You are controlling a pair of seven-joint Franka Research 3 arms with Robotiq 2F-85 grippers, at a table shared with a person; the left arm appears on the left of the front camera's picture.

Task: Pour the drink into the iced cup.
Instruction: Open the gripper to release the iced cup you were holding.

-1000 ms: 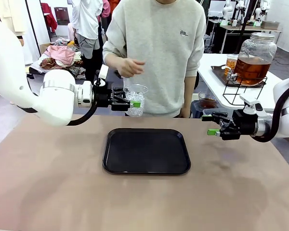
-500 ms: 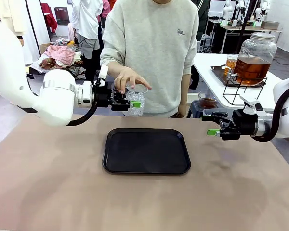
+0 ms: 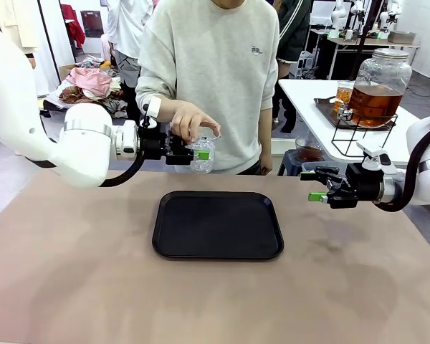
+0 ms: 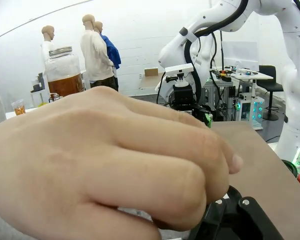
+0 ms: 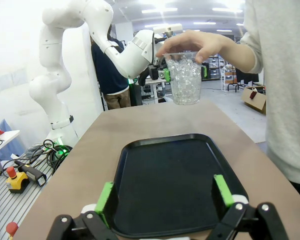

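left end effector (image 3: 201, 154) clamps iced cup (image 3: 201, 153) far-left above tray (image 3: 217, 224) | person's hand (image 3: 193, 120) grips rim: hold steady, release on your cue | right end effector (image 3: 316, 185) open, idle | drink in jar (image 3: 377, 87) far right

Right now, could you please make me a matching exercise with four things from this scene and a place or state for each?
Things:
1. iced cup
2. black tray
3. right claw
4. drink jar

Places or states:
A. open, holding nothing
B. on a wire stand, side table
C. lying on the brown table
D. in the left claw, person's hand on top

Pairs: 1-D, 2-C, 3-A, 4-B
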